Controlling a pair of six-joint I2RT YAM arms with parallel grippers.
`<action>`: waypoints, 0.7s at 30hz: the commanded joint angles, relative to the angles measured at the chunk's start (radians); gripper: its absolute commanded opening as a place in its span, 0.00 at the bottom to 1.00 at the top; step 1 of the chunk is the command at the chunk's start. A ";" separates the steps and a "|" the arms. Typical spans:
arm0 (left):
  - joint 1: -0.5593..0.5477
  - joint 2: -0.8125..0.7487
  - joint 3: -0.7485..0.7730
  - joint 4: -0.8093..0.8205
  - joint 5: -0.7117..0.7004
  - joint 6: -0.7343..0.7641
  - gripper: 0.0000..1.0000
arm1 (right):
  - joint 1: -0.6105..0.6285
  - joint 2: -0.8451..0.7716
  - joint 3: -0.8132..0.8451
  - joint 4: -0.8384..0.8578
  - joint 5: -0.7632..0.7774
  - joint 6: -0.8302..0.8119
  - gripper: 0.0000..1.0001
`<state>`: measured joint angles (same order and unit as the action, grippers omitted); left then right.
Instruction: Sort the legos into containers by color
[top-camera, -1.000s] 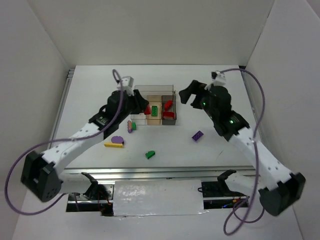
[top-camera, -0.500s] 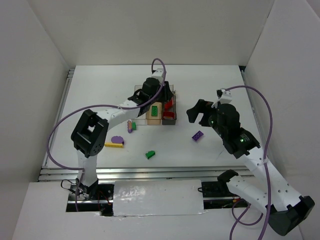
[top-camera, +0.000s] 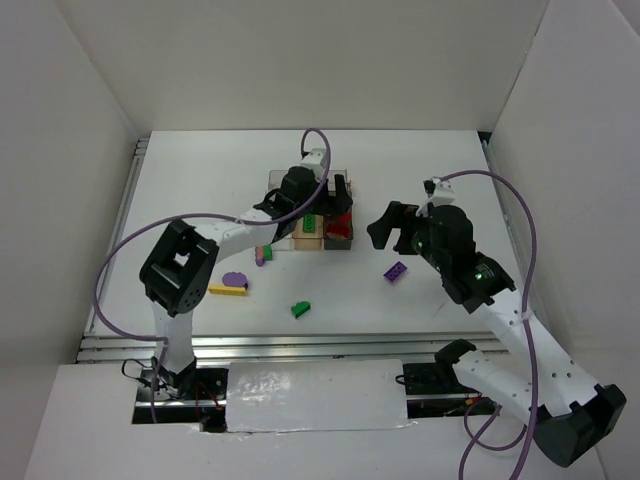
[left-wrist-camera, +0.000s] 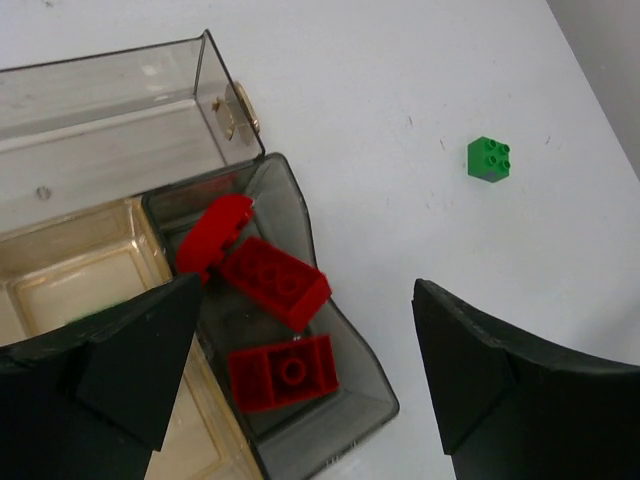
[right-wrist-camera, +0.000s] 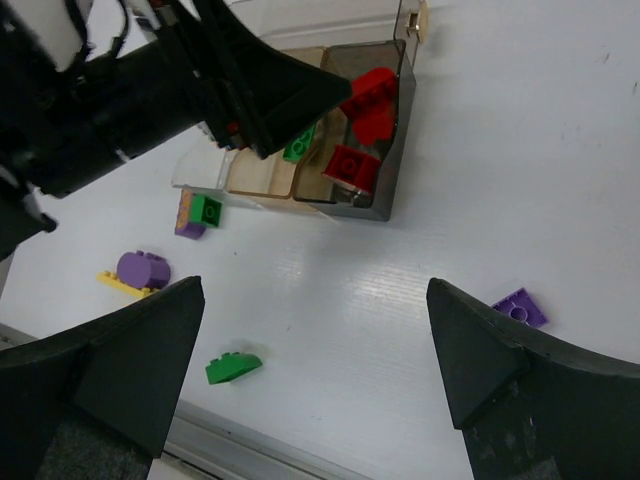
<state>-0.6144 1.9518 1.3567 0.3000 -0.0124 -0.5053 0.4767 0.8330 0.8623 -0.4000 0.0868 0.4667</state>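
My right hand (right-wrist-camera: 315, 345) and left hand (left-wrist-camera: 305, 350) both gape wide, empty. The flat purple lego (right-wrist-camera: 520, 308) looks light, stiff and slick; I'd pinch its long sides.

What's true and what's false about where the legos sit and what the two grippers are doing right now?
1. Three red legos lie in the dark-grey bin. True.
2. The left gripper holds a red lego. False: it is open and empty, over the bins.
3. The purple flat piece lies in a bin. False: it lies on the table, near the right gripper.
4. The right gripper is open and empty. True.
5. A green lego lies loose on the table. True.
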 joint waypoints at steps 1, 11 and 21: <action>-0.002 -0.164 -0.056 0.120 0.017 -0.016 0.99 | -0.004 0.028 0.001 0.030 -0.030 -0.019 1.00; -0.039 -0.582 -0.282 -0.484 -0.094 0.047 1.00 | -0.004 0.100 -0.022 0.033 -0.035 0.053 1.00; -0.334 -0.666 -0.534 -0.570 -0.165 0.030 0.99 | -0.003 0.074 -0.031 0.021 -0.123 0.020 1.00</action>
<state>-0.9333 1.2858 0.8371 -0.2478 -0.1104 -0.4702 0.4770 0.9390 0.8410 -0.4046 0.0025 0.5003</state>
